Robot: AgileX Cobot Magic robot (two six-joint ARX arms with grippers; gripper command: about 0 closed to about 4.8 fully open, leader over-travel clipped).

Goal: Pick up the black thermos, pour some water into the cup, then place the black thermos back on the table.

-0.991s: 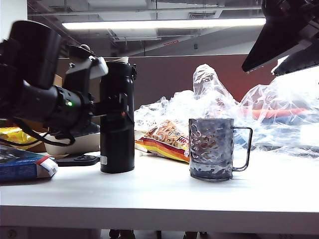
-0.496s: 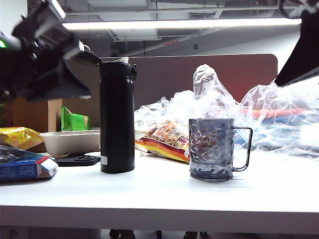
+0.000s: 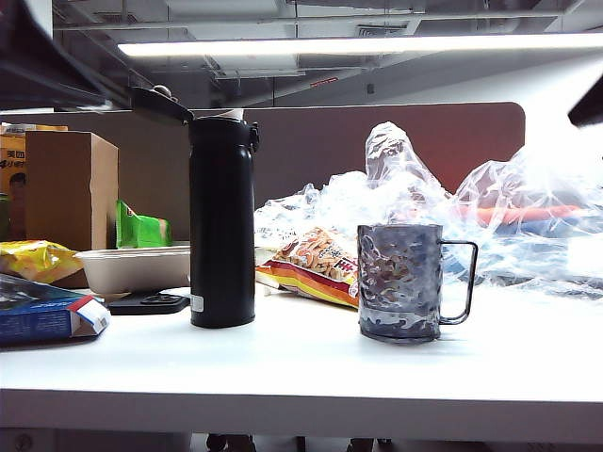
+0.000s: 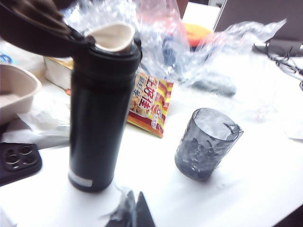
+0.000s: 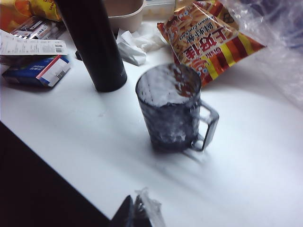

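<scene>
Currently, the scene reads as follows.
Black thermos: upright on the table, flip lid open and tilted back, pale spout exposed; nothing grips it.
Cup: upright on the table, beside the black thermos but apart from it, handle pointing away from the thermos.
Left end effector: clenched, empty, raised above the table level with the top of the thermos, only its tips in the left wrist view.
Right end effector: clenched, empty, raised above the table on the near side of the cup.
Snack bag: lying behind, between thermos and cup.
Beige tray: behind the thermos.
Clear plastic wrap: heaped at the rear.
</scene>
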